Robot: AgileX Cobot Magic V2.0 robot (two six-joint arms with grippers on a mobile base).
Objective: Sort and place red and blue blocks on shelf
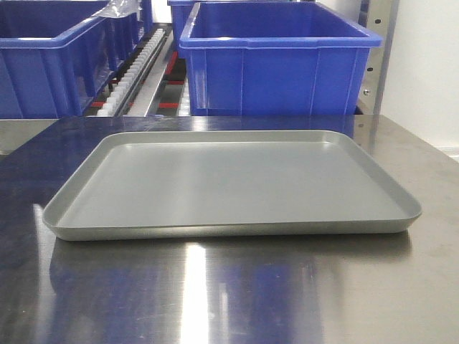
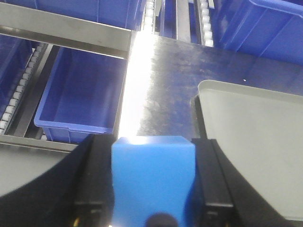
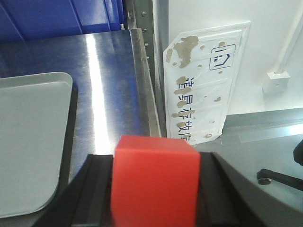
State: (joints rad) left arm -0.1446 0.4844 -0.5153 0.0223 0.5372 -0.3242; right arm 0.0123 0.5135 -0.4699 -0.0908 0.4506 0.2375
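In the left wrist view the blue block (image 2: 154, 179) fills the space between two black fingers, with my left gripper (image 2: 154, 156) shut on it above the steel table's left edge. The red block (image 3: 154, 182) is clamped the same way in my right gripper (image 3: 155, 161), held over the table's right side. The shelf (image 1: 154, 79) stands behind the table, with roller tracks and blue bins. Neither gripper nor block shows in the front view.
An empty grey tray (image 1: 229, 229) lies on the steel table (image 1: 229, 301). Two large blue bins (image 1: 280, 61) (image 1: 43, 64) sit on the shelf behind it. A lower blue bin (image 2: 80, 94) sits left of the table. A white wall (image 3: 265, 52) with a sign bounds the right.
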